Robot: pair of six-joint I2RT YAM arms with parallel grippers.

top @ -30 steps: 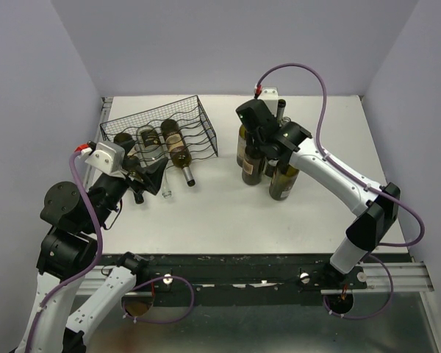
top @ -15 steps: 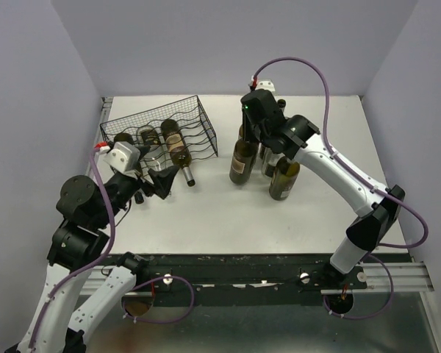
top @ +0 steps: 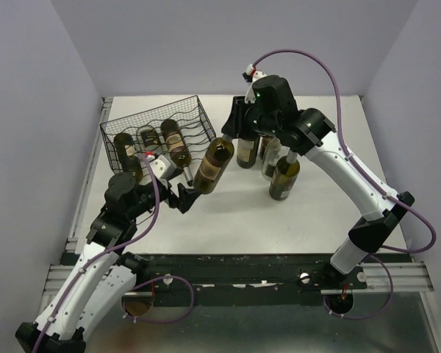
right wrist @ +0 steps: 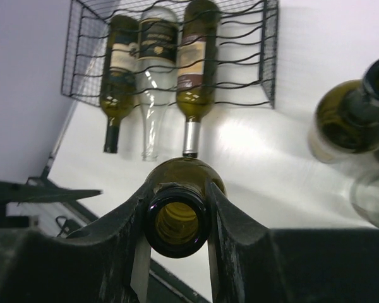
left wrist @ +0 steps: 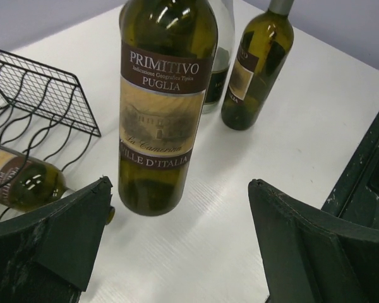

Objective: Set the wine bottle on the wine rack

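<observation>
A dark green wine bottle with a brown-and-cream label hangs tilted above the table, base toward the lower left. My right gripper is shut on its neck; the right wrist view shows both fingers clamped just below the open mouth. My left gripper stands wide open just beside the bottle's lower end, not touching it. In the left wrist view the bottle hangs between and beyond the spread fingers. The black wire wine rack sits at the back left with three bottles lying in its cradles.
Three green bottles and a clear one stand right of the held bottle, under my right arm. The rack's right cradles hold nothing. Necks of the racked bottles stick out over the rack's near edge.
My right gripper lifted one bottle out of the standing group, swung it left and tilted it. My left arm moved down and right, ending open beside the bottle's lower end.
</observation>
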